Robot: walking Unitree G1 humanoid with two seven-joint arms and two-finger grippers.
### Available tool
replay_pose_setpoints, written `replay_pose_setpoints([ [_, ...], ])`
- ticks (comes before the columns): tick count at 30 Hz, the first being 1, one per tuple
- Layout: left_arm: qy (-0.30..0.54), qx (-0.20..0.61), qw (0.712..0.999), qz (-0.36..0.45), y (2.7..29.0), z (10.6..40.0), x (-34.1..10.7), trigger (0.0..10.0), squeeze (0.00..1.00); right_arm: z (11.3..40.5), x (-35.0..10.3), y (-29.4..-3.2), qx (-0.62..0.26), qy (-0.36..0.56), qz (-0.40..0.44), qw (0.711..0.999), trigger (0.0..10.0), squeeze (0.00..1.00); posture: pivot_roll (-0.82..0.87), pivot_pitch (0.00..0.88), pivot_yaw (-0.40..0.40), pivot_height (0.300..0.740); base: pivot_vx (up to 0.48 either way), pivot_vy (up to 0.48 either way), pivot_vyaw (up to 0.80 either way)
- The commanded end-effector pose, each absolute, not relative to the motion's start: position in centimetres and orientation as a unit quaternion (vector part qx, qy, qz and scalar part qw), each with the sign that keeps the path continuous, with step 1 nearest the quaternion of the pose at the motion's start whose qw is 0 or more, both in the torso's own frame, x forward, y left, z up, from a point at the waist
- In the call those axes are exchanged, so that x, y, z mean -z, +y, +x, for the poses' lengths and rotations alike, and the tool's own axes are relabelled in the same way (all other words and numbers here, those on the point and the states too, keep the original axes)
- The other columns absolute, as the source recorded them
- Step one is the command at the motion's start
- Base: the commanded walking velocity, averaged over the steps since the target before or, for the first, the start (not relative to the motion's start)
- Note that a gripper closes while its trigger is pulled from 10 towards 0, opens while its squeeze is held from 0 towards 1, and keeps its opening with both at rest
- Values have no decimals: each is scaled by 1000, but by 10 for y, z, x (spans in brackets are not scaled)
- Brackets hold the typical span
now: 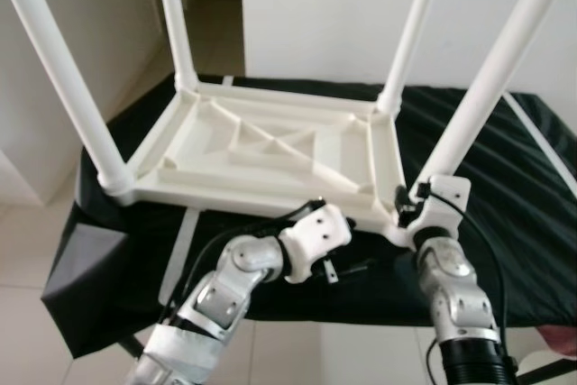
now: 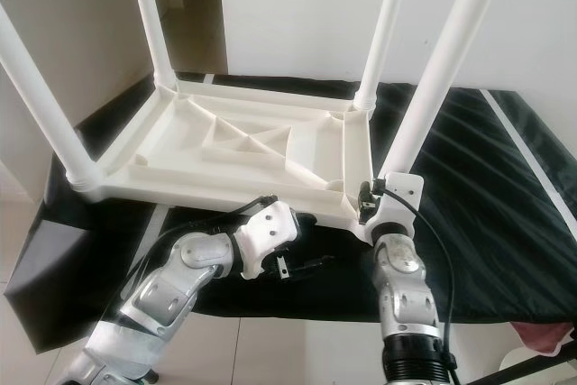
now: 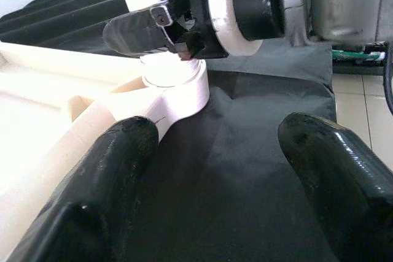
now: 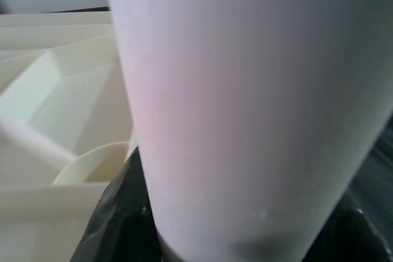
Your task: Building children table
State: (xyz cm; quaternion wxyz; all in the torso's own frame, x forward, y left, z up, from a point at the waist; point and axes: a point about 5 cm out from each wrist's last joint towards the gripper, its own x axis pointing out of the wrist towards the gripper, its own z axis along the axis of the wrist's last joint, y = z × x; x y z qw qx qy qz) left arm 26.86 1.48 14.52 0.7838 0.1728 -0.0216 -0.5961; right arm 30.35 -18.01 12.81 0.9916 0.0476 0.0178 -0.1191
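From the head cameras I see the white moulded-plastic children's table (image 1: pixel 270 155) lying upside down on a black cloth-covered surface (image 1: pixel 505 214), its ribbed underside up and four white tubular legs standing in the corner sockets. My right gripper (image 1: pixel 413 203) is at the near right corner, wrapped around the base of the near right white leg (image 1: pixel 491 78) just above its socket. My left gripper (image 1: pixel 347 270) sits low in front of the near edge of the tabletop, pointing towards that same corner.

In the left wrist view my two black fingers (image 3: pixel 104 182) are spread wide with nothing but black cloth between them; one finger lies beside the white corner socket (image 3: pixel 178 81), and I can see the right gripper's black finger clamped on the leg base above it.

In the right wrist view the white leg tube (image 4: pixel 245 108) is right up against the lens, with black finger pads at either side of its bottom, so I read these jaws as closed on the leg. The ribbed underside shows beyond.

My judgement is that this is light, stiff, hollow plastic with a smooth, rather slippery skin. The tall legs give leverage, so a hold high up could rock the leg in its socket. I would keep hold low, at the leg base, and steady the tabletop rim or a rib with the free gripper.
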Motion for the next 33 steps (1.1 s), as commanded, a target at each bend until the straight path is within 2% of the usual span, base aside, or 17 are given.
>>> replay_pose_setpoints([
  [1, -25, 583, 792, 177, 14, 271, -146, 10000, 0, 300, -112, -187, 204, 60, 83, 974, 10000, 0, 51, 0, -53, 740, 0, 0, 0],
  [5, -26, 579, 796, 174, 14, 271, -146, 10000, 0, 301, -112, -175, 243, 64, 105, 962, 10000, 0, 62, 0, -56, 740, 0, 0, 0],
  [8, -27, 581, 795, 174, 12, 269, -146, 10000, 0, 303, -117, -164, 216, 57, 107, 969, 10000, 0, 67, 0, -63, 740, 0, 0, 0],
  [17, -29, 575, 799, 174, 14, 272, -148, 10000, 0, 304, -121, -163, 209, 49, 90, 973, 10000, 0, 80, 0, -74, 740, 0, 0, 0],
  [18, -29, 575, 799, 174, 14, 271, -147, 10000, 0, 305, -122, -162, 201, 43, 87, 975, 10000, 647, 81, 0, -74, 740, 0, 0, 0],
  [19, -29, 575, 799, 174, 14, 271, -147, 10000, 0, 305, -122, -162, 201, 43, 87, 975, 10000, 647, 81, 0, -74, 740, 0, 0, 0],
  [20, -28, 577, 798, 174, 14, 270, -146, 10000, 0, 305, -125, -160, 186, 33, 83, 978, 10000, 1000, 81, 0, -73, 740, 0, 0, 0],
  [28, -28, 578, 797, 174, 14, 268, -146, 10000, 0, 302, -130, -166, 144, 7, 78, 986, 10000, 1000, 76, 0, -68, 740, 0, 0, 0],
  [29, -27, 579, 796, 174, 14, 268, -146, 10000, 0, 300, -132, -168, 105, 0, 75, 992, 10000, 1000, 74, 0, -66, 740, 0, 0, 0],
  [33, -27, 580, 795, 175, 14, 268, -146, 10000, 0, 298, -133, -175, 67, -2, 62, 996, 10000, 1000, 71, 0, -65, 740, 0, 0, 0],
])
